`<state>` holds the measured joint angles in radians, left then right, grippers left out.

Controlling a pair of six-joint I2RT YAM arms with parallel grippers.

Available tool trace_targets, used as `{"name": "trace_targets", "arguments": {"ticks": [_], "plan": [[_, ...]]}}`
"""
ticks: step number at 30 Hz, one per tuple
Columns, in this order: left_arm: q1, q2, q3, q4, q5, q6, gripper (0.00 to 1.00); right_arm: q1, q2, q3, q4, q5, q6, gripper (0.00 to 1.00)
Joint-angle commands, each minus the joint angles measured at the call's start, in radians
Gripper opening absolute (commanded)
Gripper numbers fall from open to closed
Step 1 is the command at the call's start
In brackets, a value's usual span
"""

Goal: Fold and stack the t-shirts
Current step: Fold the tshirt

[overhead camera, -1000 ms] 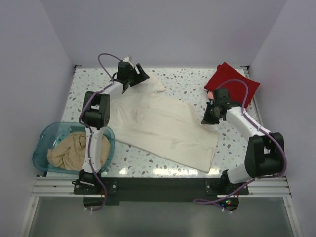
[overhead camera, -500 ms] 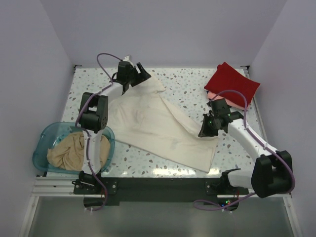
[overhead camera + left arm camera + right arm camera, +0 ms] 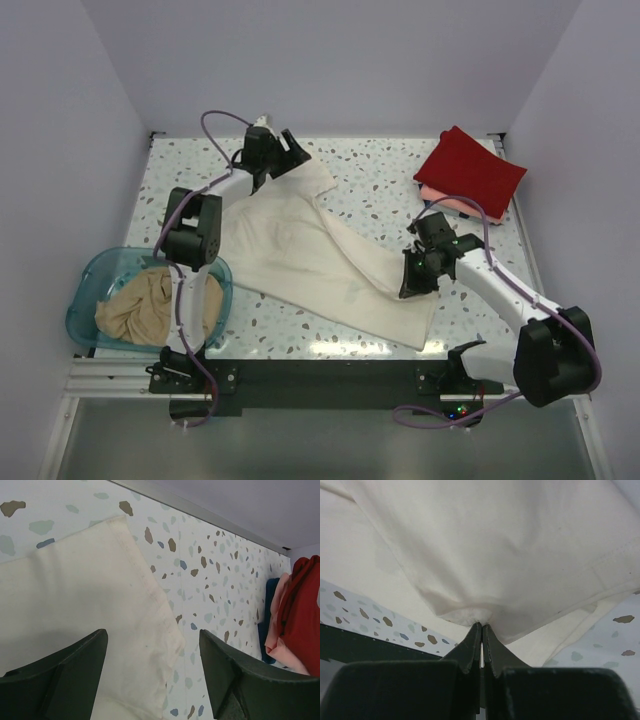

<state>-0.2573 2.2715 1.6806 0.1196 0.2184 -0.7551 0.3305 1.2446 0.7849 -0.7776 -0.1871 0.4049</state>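
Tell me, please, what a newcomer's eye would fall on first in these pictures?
The big cream-white t-shirt sprawled across the middle of the table draws the eye, its right edge pinched by the shut right tool while the left tool hangs open over its far corner. Next: the red t-shirt folded at the far right corner on a salmon pink t-shirt, and the blue tub at the near left holding a crumpled tan t-shirt.

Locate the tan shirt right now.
In the top view, the tan shirt lies bunched inside the blue tub at the near-left corner of the table, left of the spread cream shirt.
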Motion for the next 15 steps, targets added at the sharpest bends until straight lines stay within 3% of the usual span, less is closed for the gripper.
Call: {"name": "trace_targets", "arguments": {"ticks": [1,7,15], "plan": [[-0.017,-0.055,0.025,0.052,-0.045,-0.012,0.78,0.013,0.006,0.008,-0.031,-0.026,-0.017,0.00],[-0.069,0.028,0.166,-0.020,-0.198,0.109,0.77,0.015,0.015,0.031,-0.017,-0.015,-0.017,0.00],[-0.103,0.135,0.286,0.023,-0.387,0.282,0.71,0.013,0.091,0.080,-0.040,0.006,-0.064,0.00]]}}
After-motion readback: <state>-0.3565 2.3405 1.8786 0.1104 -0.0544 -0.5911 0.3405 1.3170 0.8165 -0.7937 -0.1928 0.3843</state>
